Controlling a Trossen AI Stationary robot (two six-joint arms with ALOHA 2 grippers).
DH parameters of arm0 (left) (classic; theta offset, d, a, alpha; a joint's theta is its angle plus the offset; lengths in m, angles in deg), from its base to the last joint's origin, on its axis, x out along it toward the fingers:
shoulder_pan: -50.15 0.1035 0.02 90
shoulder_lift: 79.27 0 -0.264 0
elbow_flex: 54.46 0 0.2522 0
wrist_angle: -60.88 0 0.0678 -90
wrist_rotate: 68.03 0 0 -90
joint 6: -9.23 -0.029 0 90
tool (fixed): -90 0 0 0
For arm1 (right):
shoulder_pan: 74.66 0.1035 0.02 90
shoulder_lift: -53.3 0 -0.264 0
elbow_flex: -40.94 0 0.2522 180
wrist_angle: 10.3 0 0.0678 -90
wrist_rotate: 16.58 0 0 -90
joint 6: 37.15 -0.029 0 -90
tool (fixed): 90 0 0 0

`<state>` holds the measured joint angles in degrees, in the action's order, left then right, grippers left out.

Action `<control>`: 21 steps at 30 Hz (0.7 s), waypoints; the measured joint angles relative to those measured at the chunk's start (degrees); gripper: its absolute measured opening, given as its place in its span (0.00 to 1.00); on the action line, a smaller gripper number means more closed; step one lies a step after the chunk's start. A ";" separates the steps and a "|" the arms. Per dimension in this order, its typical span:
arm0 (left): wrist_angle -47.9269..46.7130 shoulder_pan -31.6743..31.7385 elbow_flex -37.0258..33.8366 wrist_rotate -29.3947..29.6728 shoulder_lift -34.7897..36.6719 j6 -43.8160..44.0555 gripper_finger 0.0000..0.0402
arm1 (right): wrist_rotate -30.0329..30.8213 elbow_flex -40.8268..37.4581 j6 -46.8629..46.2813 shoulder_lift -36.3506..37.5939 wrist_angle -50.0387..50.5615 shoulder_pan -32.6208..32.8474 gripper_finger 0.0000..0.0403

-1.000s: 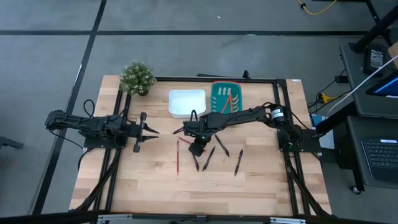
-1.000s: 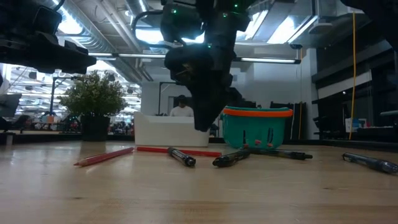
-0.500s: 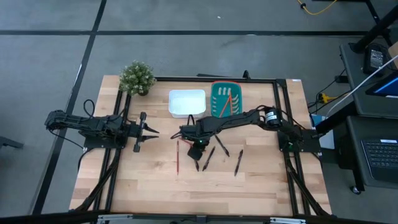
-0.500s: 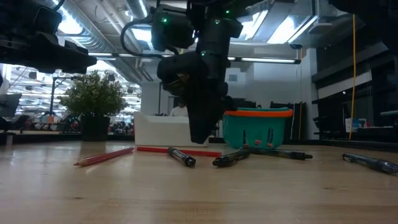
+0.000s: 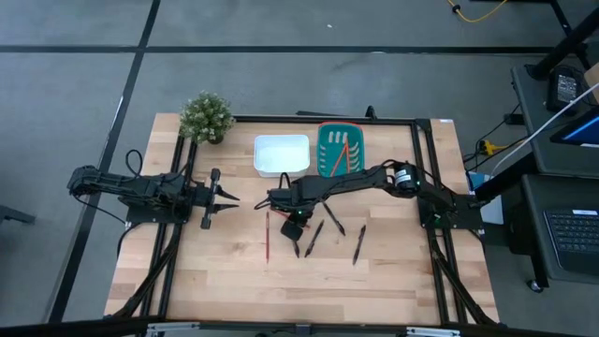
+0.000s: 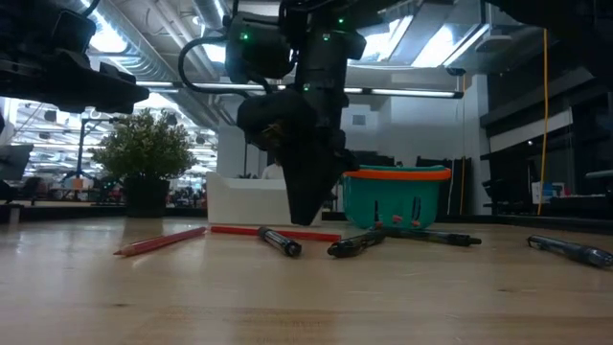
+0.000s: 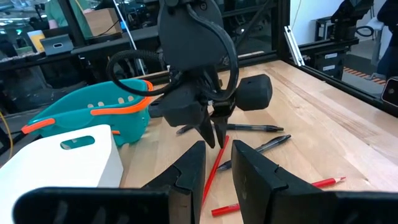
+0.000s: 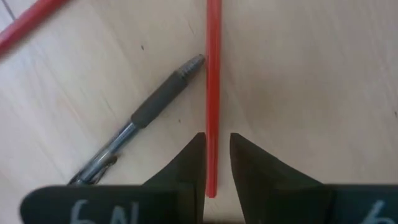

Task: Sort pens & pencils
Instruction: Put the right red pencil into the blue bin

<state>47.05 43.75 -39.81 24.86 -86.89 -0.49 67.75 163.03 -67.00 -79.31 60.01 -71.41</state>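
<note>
My right gripper (image 5: 291, 222) is open and hangs low over the table's middle, pointing down. Its fingers (image 8: 194, 155) stand on either side of a red pencil (image 8: 213, 93) without touching it. That pencil (image 6: 278, 232) lies flat, and a second red pencil (image 5: 267, 236) lies to its left. Several dark pens (image 5: 314, 236) lie on the wood nearby, one (image 8: 149, 112) right beside the gripper. More pencils (image 5: 341, 155) sit in the teal basket (image 5: 323, 150). The white tray (image 5: 282, 139) stands beside the basket. My left gripper (image 5: 227, 197) waits, open, at the table's left.
A potted plant (image 5: 206, 117) stands at the far left corner. The tray and basket sit along the far edge, behind my right gripper. Bare wood stretches along the near edge and to the right of the outermost pen (image 5: 359, 243). A black frame borders the table.
My right gripper has come down toward the table and shifted slightly toward the left edge, ending over the red pencil. The pens and pencils have stayed where they lay.
</note>
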 joint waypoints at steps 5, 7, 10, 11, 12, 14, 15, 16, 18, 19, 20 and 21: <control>0.00 0.00 -0.02 0.00 0.00 0.05 0.18 | 0.04 0.00 -0.05 0.00 -0.23 0.04 0.18; 0.00 -0.02 -0.02 0.00 0.00 0.09 0.18 | 0.04 0.00 -0.09 0.00 -0.88 0.04 0.18; 0.00 -0.01 -0.02 0.00 0.00 0.07 0.18 | 0.04 0.00 -0.07 0.00 -1.86 0.15 0.18; 0.00 0.00 -0.02 0.00 0.00 0.08 0.18 | 0.13 0.00 -0.05 0.00 -1.94 0.17 0.18; 0.00 -0.01 -0.02 0.00 0.00 0.07 0.18 | 0.19 0.00 0.00 0.02 -2.03 0.20 0.18; 0.00 0.00 -0.02 0.00 0.00 0.07 0.18 | 0.51 0.00 -0.02 0.02 -2.02 0.20 0.18; 0.00 -0.02 -0.02 0.00 0.00 0.07 0.18 | 0.72 0.00 -0.02 0.02 -2.02 0.27 0.18; 0.00 0.00 -0.02 0.00 0.00 0.07 0.18 | 0.74 0.00 -0.03 0.02 -2.02 0.30 0.18; 0.00 0.00 -0.02 0.00 0.00 0.07 0.18 | 0.83 0.00 -0.04 0.02 -2.12 0.37 0.18; 0.00 0.00 -0.02 0.00 0.00 0.07 0.18 | 0.81 0.00 -0.04 0.02 -2.16 0.43 0.18; 0.00 -0.01 -0.02 0.00 0.00 0.07 0.18 | 0.85 0.00 -0.05 -0.05 -2.26 0.48 0.18; 0.00 0.00 -0.02 0.00 0.00 0.07 0.18 | 0.90 0.00 -0.07 -0.14 -2.36 0.52 0.18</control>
<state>47.05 43.75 -39.83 24.86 -86.89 -0.42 68.65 163.03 -67.06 -79.45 57.65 -70.90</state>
